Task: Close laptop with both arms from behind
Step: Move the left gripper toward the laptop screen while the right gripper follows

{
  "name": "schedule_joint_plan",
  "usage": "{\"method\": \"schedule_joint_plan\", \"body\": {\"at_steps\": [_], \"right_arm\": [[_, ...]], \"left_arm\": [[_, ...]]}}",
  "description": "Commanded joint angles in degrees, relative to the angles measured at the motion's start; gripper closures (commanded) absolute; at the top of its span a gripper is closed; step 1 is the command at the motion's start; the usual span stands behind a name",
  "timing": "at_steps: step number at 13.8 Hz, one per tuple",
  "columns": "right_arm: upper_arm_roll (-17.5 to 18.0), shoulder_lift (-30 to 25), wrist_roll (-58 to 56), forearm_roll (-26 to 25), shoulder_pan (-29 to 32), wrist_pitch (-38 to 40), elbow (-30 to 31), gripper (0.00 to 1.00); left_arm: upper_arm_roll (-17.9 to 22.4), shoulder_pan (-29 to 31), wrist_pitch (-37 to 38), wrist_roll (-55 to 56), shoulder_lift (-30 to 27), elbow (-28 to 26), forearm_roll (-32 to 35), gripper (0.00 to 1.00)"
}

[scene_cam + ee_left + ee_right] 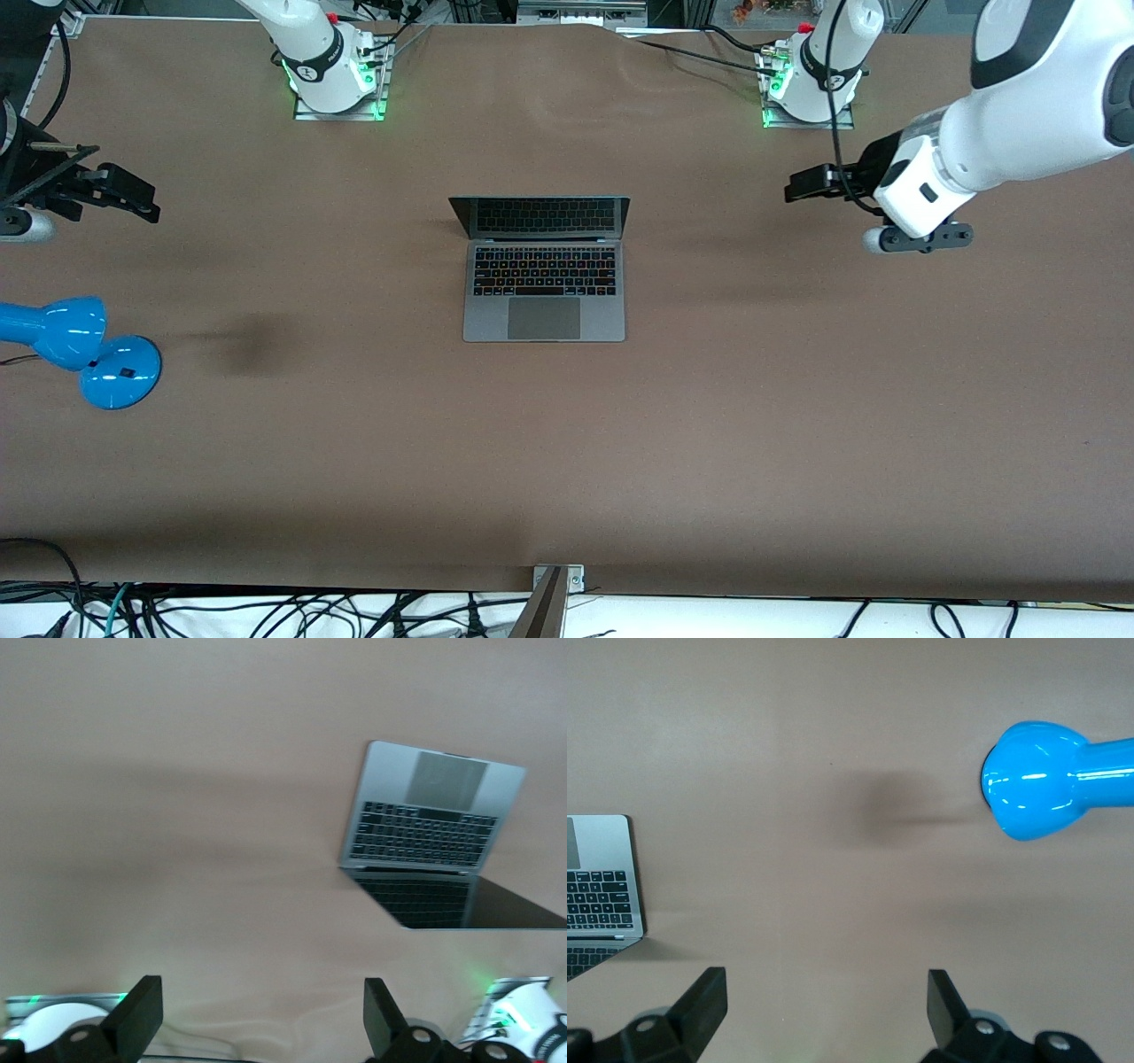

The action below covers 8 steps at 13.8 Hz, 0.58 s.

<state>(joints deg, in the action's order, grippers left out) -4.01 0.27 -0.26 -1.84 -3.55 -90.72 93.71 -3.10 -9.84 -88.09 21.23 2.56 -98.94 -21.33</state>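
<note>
The grey laptop [544,283] stands open in the middle of the table, its dark screen tilted back toward the robots' bases. It also shows in the left wrist view as the laptop [425,824] and at the edge of the right wrist view as the laptop [598,895]. My left gripper [797,186] hangs over bare table toward the left arm's end, well apart from the laptop. It is open [263,1010] with nothing between its fingers. My right gripper [142,202] hangs over the right arm's end of the table, also open [828,1005] and holding nothing.
A blue desk lamp [89,350] stands near the right arm's end of the table, nearer the front camera than my right gripper; its head [1045,780] shows in the right wrist view. Brown table surface [797,399] surrounds the laptop. Cables lie along the front edge.
</note>
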Motion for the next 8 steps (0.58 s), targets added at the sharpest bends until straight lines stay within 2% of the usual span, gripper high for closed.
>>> {"method": "schedule_joint_plan", "body": {"at_steps": [1,6,8], "right_arm": [[0.1,-0.4,0.1,0.9,-0.1,0.6,0.0,0.00],[0.1,0.1,-0.8,0.9,0.0,0.6,0.0,0.00],[0.1,1.0,-1.0,0.9,0.0,0.7,0.0,0.00]], "left_arm": [[0.5,-3.6,-2.5,3.6,2.3,1.6,-3.5,0.00],[0.4,-10.0,-8.9,10.0,6.2,1.5,-8.3,0.00],[-1.6,-10.0,-9.6,11.4,7.5,1.5,-12.6,0.00]]}}
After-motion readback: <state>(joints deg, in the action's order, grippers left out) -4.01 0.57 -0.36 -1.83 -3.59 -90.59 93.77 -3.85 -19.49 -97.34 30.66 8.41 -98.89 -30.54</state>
